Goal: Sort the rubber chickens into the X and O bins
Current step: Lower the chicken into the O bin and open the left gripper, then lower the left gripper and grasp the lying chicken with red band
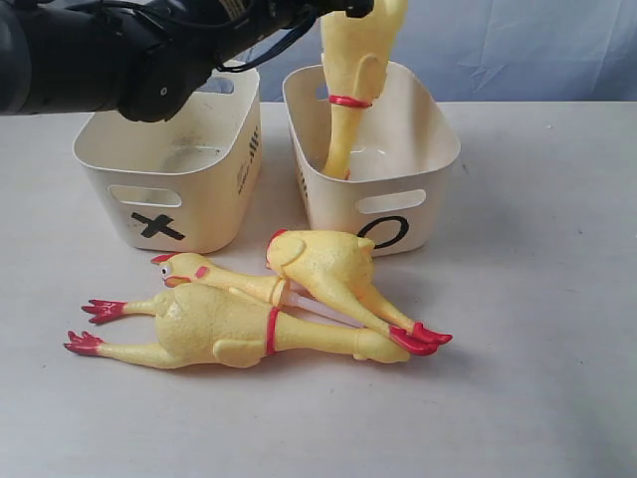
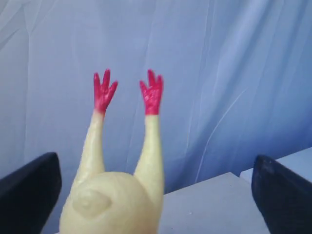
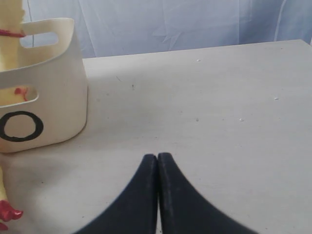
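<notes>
Pale table [image 1: 557, 349] held three unsorted chickens [image 1: 224, 329]; a fourth [image 1: 348, 80] stood in the O bin [image 1: 428, 214] under the wide left end effector [image 2: 153, 165]; right end effector [image 3: 157, 158] closed.

The left arm [image 1: 90, 60] is cased in bulky, glossy black housings with a round joint cap [image 1: 159, 92], and thin black cables [image 1: 264, 50] are looped beside it. The fingers [image 2: 29, 195] of the left pincer [image 2: 156, 192] are seen as matte black wedges. Those of the right pincer [image 3: 157, 158] are smooth, black and tapered to narrow rounded tips.
</notes>
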